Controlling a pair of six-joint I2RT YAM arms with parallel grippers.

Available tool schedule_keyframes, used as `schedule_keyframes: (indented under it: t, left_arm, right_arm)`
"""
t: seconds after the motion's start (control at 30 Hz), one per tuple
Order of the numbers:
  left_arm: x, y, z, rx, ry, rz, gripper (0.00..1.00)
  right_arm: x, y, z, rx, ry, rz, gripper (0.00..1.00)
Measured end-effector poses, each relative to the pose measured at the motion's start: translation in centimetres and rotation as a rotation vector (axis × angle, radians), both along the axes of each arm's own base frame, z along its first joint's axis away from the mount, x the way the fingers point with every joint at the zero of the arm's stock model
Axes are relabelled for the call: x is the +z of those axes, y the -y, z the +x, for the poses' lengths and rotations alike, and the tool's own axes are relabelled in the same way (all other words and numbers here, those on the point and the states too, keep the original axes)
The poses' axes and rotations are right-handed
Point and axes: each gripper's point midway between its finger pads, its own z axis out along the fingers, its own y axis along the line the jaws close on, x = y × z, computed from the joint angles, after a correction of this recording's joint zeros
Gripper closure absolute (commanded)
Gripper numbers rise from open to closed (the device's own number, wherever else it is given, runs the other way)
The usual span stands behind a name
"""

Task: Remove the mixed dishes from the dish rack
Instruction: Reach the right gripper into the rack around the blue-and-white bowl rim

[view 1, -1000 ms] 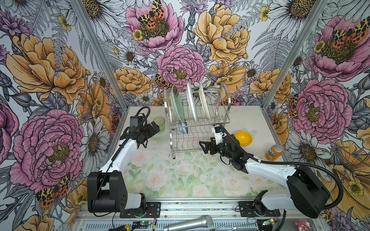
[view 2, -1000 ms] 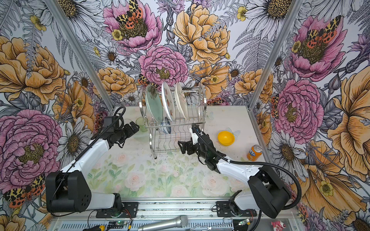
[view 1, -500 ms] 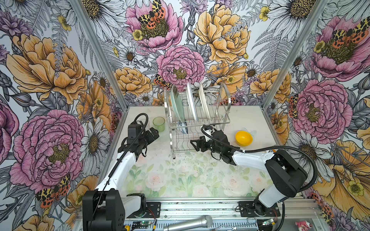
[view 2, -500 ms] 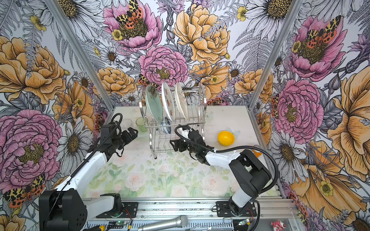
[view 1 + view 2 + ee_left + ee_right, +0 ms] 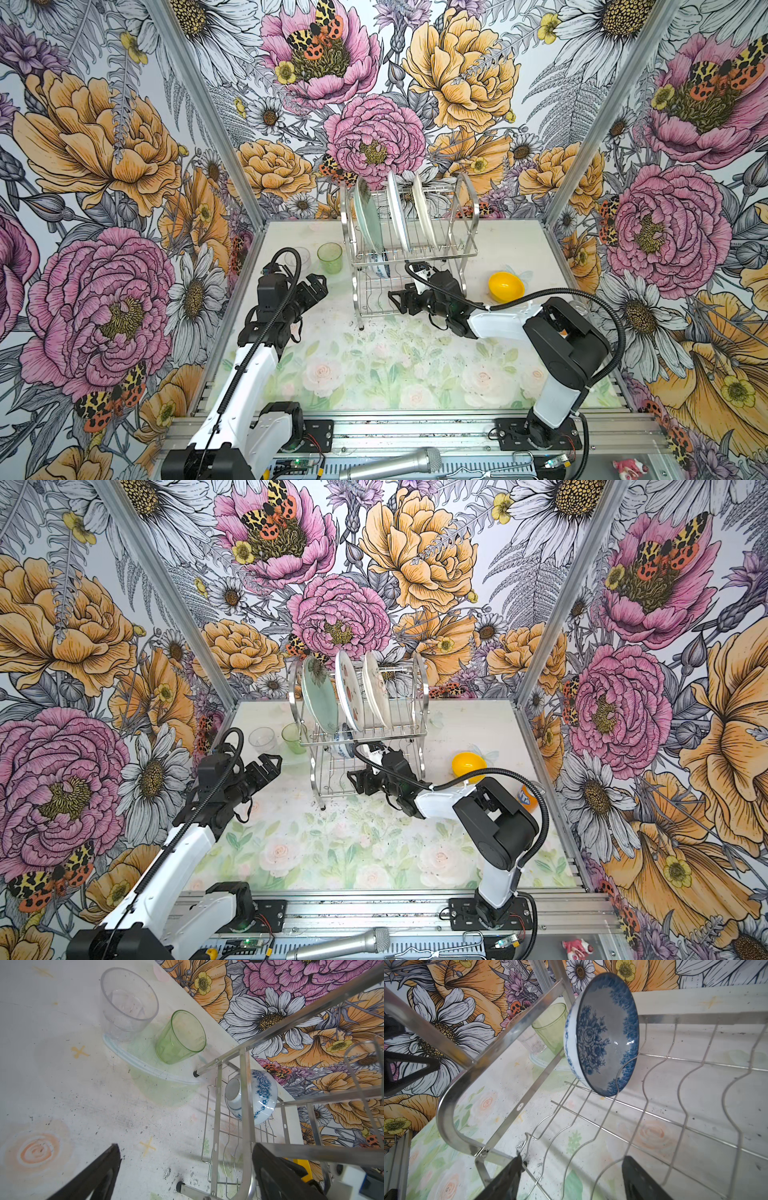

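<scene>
Steel rack (image 5: pixel 415 252) partly unloaded: tumbler (image 5: pixel 330 257), glass (image 5: pixel 262 739) and yellow bowl (image 5: pixel 505 286) stand outside it; three plates (image 5: pixel 397 212) stand in its upper shelf. Step in hand: fetching the patterned bowl (image 5: pixel 601 1034), propped on edge in a back corner of the rack's lower tier. Right gripper (image 5: pixel 398 300), jaws apart and empty, reaches into that tier, short of the bowl; next, advance and close on its rim. Left gripper (image 5: pixel 316 284), wide open and empty, hovers beside the rack.

TEXT: none legible | CAN: blue label patch on orange can (image 5: pixel 526 798), right of dish rack (image 5: pixel 399 732), too small to read | MARKS: yellow crosses (image 5: pixel 80 1051) on tabletop (image 5: pixel 62 1095) near dish rack (plain marks, no lettering)
</scene>
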Motion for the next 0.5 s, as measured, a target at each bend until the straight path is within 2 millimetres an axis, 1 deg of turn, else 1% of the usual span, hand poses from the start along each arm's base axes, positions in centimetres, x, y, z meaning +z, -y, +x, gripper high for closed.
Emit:
schedule_keyframes:
  t: [0.17,0.3,0.5]
  left_arm:
    - [-1.0,0.4,-0.4,-0.013,-0.025,-0.029,0.01]
    - [-1.3,0.8,-0.6,-0.025,-0.033,-0.048,0.01]
    - [-1.1,1.2,-0.8,-0.044,-0.031,-0.068,0.01]
  right_arm:
    - [0.0,-0.9,0.8,0.016,0.015,0.006,0.25]
    - [0.1,-1.2,1.3,0.025,0.027,0.008,0.25]
    - [0.1,-0.7,2.6,0.011,0.033,0.008,0.24]
